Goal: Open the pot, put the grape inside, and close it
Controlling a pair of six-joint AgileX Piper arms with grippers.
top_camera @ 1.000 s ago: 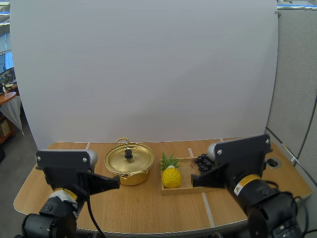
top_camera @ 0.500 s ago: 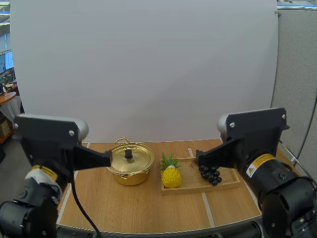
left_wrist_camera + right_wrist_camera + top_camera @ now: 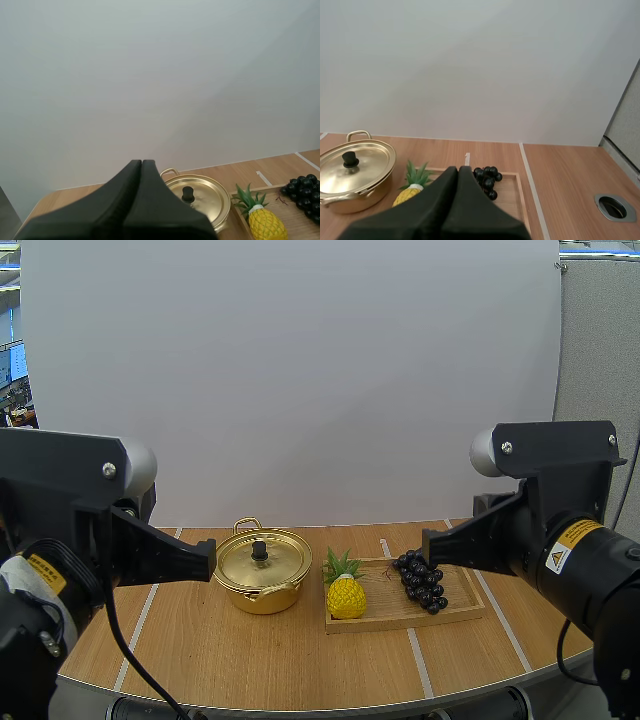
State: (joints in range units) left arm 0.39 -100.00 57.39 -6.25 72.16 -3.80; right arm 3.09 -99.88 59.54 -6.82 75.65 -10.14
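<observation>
My left fingers (image 3: 207, 560) are pressed together, empty, at mid-left of the frame beside the lidded pot (image 3: 262, 575). My right fingers (image 3: 429, 546) are likewise closed, near the grapes (image 3: 424, 582) on the wooden tray (image 3: 400, 612), right of centre.

Both arms (image 3: 605, 590) bear illegible yellow warning labels (image 3: 566, 546).

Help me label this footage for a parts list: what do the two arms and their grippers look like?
Both the left arm and right arm are black, with boxy housings, grey rounded caps, silver screws and a yellow warning label on a round joint. The left gripper and right gripper are plain black, tapering to a wedge.
</observation>
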